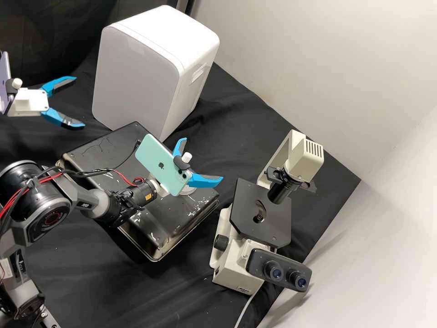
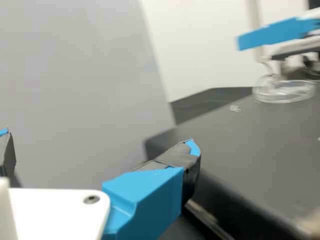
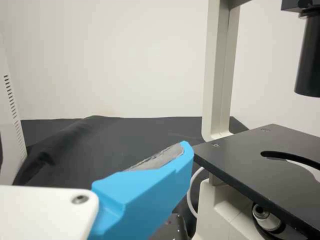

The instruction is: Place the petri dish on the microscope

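Resting flat on the dark metal slab point(image 1: 150, 228), the clear petri dish point(image 2: 282, 90) sits close under the right end effector point(image 1: 203, 159), and the left wrist view catches it from across the slab. One blue finger point(image 2: 277, 32) of that end effector hangs above the dish; whether anything touches the dish cannot be told. In the high view the right end effector is released, its two fingers spread wide over the slab's edge nearest the microscope point(image 1: 255, 237), with nothing between them. A mint-green phone point(image 1: 161, 166) is mounted on that arm's wrist.

The microscope stands upright on the black cloth point(image 1: 227, 118) that covers the tabletop, just beside the slab but apart from it. Its black stage point(image 1: 261, 212) faces up, with a black tube point(image 1: 280, 189) pointing down at it from the cream head above. In the right wrist view the stage's edge lies near the tip of the right arm's own finger. The dish is on the slab, not yet on the stage.

The left end effector point(image 1: 77, 101) hovers at the far left, well apart from the dish and the microscope, released too, its fingers splayed and holding nothing. A white rounded box point(image 1: 150, 68) stands behind the slab, between the left end effector and the pale wall
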`<state>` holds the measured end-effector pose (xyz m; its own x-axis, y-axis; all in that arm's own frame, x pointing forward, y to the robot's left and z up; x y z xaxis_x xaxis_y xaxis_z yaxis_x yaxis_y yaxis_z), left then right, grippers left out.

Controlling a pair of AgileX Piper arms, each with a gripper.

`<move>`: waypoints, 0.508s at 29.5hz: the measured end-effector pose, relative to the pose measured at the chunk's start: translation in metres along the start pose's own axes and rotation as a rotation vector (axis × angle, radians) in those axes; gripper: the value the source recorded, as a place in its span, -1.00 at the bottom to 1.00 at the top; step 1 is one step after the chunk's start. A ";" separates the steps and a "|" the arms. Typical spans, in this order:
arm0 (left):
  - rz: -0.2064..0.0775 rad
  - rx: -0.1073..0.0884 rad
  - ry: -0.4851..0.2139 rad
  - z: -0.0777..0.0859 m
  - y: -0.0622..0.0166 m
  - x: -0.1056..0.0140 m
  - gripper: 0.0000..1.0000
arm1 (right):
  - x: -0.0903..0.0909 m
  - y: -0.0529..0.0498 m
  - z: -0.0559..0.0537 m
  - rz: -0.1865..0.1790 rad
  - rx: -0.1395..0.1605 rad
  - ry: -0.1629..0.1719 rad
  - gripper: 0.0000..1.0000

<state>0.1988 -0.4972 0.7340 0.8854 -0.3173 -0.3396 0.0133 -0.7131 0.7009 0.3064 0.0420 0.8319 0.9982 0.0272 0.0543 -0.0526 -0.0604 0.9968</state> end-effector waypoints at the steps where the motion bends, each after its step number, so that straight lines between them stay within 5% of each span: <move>1: -0.005 0.002 -0.013 0.003 -0.0011 -0.002 1.00 | 0.000 0.000 0.000 0.000 0.000 0.000 1.00; 5: -0.028 0.031 -0.073 0.015 -0.0063 -0.010 1.00 | 0.000 0.000 0.000 0.000 0.000 0.000 1.00; 15: -0.034 0.038 -0.132 0.025 -0.0078 -0.019 1.00 | 0.000 0.000 0.000 0.000 0.000 0.000 1.00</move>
<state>0.1708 -0.5011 0.7194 0.8160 -0.3700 -0.4441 0.0228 -0.7471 0.6643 0.3064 0.0420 0.8319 0.9982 0.0272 0.0543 -0.0526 -0.0604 0.9968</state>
